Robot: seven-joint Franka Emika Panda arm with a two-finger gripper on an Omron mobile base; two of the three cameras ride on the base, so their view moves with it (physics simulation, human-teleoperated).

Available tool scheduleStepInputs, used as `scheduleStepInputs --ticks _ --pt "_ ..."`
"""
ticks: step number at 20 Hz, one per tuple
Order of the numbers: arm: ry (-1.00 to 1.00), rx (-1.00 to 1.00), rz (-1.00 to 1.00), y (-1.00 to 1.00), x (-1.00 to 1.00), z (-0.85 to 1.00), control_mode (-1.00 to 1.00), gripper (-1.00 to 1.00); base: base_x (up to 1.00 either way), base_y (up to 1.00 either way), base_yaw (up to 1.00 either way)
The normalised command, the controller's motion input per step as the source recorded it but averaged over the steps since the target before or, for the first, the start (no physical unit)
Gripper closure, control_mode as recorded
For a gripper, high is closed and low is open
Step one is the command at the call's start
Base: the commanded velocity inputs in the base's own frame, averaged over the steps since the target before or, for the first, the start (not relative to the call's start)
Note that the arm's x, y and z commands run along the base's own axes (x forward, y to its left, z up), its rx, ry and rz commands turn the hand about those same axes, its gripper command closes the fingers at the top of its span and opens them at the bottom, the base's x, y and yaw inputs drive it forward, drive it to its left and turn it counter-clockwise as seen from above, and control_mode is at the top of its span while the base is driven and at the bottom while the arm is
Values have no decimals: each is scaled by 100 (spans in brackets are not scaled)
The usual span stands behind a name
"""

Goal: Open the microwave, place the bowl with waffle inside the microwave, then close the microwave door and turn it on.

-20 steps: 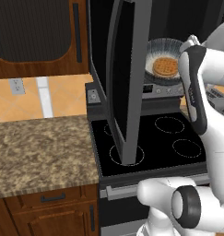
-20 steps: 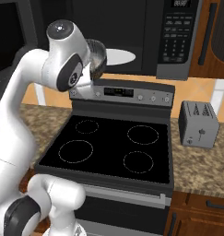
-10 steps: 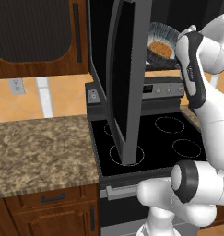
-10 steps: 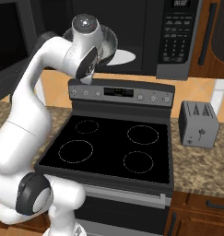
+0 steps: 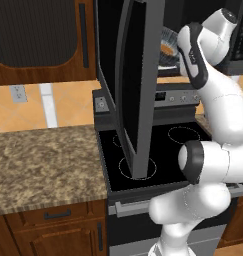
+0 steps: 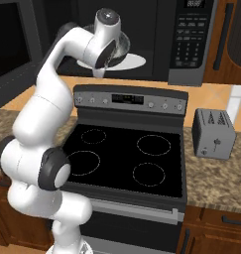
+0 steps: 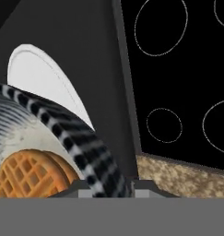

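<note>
- Now, at the far left of your left base view, the granite counter [image 5: 43, 160] runs up to the stove, with a wall outlet [image 5: 15, 93] above it.
- Next you see the microwave door [image 5: 138, 85] swung wide open, edge-on to you, hanging over the black stovetop [image 5: 168, 150].
- Just past the door's edge, the bowl [image 5: 168, 47] with the waffle [image 5: 167, 49] peeks out at the height of the microwave's opening, with the arm's white wrist right beside it.
- In your right base view, the bowl [image 6: 121, 48] is tucked behind the wrist, over the white turntable plate [image 6: 134, 62] inside the open microwave [image 6: 156, 39].
- Further right sits the microwave's button panel [image 6: 189, 37], and below it the stove's control panel [image 6: 129, 99].
- At the far right, a grey toaster [image 6: 214, 134] stands on the counter [image 6: 211, 173] beside the stove.
- In your hand view, the bowl's striped rim [image 7: 81, 143] runs down between the jaws, so they are clamped on the bowl; the waffle [image 7: 32, 175] lies inside it, and the turntable plate [image 7: 44, 78] shows behind the rim.
</note>
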Motion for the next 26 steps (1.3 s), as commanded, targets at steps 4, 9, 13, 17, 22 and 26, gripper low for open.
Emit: scheduleStepInputs --ticks 4,9,13,17,22,26 --pt "3 -1 -4 13 70 -27 -100 100 0 0 0" --pt "1 -4 -3 19 59 -40 -100 100 0 0 0" --pt "9 -1 0 13 34 -12 -100 -100 0 0 0" --pt "0 2 1 -10 -12 0 -100 -100 0 0 0" --pt "-3 1 7 -10 -24 7 -100 -100 0 0 0" --pt "-14 11 5 -23 -21 43 -100 -100 0 0 0"
